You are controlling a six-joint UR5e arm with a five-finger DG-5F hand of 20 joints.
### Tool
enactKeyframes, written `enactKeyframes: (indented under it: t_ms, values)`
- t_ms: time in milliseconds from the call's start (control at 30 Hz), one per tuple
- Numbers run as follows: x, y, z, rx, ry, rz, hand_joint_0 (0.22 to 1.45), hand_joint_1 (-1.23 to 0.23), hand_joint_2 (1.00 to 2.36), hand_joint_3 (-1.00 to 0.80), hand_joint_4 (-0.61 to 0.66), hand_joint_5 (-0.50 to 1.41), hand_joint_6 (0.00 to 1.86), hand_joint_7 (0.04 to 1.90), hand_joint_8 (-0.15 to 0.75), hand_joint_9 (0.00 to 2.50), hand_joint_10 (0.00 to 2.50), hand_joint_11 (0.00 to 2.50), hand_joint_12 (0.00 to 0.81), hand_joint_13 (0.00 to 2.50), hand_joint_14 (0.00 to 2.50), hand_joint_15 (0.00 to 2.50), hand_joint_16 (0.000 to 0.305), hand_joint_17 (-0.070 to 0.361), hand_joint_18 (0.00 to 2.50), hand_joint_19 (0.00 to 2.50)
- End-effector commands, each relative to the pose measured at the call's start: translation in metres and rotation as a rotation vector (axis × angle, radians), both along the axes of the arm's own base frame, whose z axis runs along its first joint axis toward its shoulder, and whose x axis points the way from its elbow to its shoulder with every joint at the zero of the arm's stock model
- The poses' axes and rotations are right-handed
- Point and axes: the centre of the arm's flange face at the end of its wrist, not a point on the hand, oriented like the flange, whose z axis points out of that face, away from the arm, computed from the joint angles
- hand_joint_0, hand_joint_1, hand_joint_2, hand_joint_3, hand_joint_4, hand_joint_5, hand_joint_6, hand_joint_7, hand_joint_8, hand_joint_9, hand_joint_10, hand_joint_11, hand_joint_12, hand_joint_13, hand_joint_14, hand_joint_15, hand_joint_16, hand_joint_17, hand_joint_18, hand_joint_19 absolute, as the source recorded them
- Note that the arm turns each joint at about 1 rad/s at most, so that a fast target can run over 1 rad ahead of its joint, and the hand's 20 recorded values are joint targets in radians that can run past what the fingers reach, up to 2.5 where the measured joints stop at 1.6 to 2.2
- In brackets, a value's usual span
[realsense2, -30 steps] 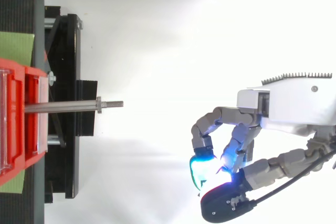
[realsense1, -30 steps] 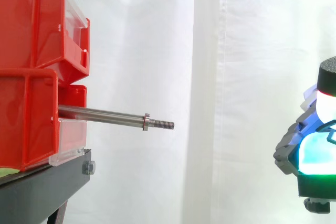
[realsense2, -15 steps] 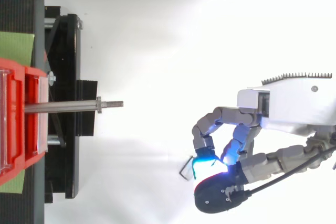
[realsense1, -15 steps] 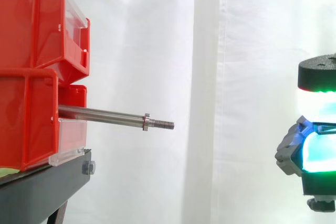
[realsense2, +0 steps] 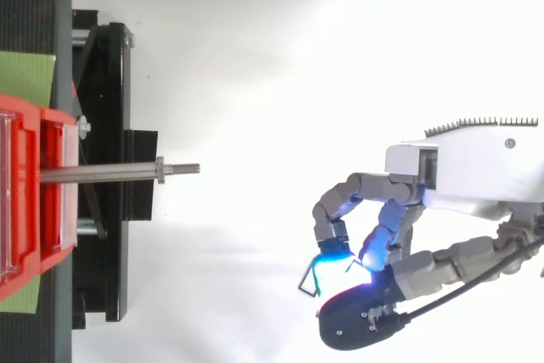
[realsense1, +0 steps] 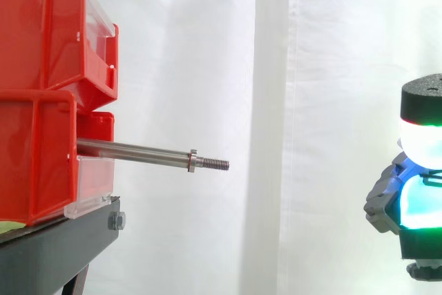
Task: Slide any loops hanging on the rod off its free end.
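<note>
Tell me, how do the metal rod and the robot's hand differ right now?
The rod is straight, plain grey metal, sticking out of the red bins; the hand is curled, with glowing pads. The rod carries nothing, while the hand pinches a thin loop. The rod ends in a screw thread; the hand ends in those thick pads. Both stand out before the white curtain, apart from each other.

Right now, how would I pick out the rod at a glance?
Find the stacked red bins on the black stand. Level with the lower bin, a thin steel rod juts out sideways; a nut and threaded free end set it apart.
</note>
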Motion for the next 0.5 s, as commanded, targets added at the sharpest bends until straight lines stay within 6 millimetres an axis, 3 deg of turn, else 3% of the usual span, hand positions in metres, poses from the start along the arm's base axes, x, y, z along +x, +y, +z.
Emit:
enactKeyframes:
  t_ms: [0,267,467]
  values:
    - [0.0000,-0.0003,-0.0011,0.000,0.002,0.000,0.61,-0.75,1.02,-0.22,0.23,-0.18,0.88,1.24,0.329,1.06,0.02,0.63,0.392,0.94,0.02,0.52,0.068,0.153,0.86,0.71]
    - [0.0001,-0.0003,0.0006,0.001,-0.001,-0.001,0.62,-0.77,1.02,-0.28,0.23,-0.19,0.88,1.21,0.325,1.04,0.02,0.63,0.389,0.93,0.02,0.51,0.068,0.152,0.84,0.70]
    - [0.0003,0.0008,-0.0004,0.001,0.000,0.000,0.60,-0.65,1.01,-0.32,0.24,-0.17,0.87,1.22,0.331,1.12,0.02,0.64,0.387,0.95,0.02,0.51,0.067,0.150,0.85,0.72]
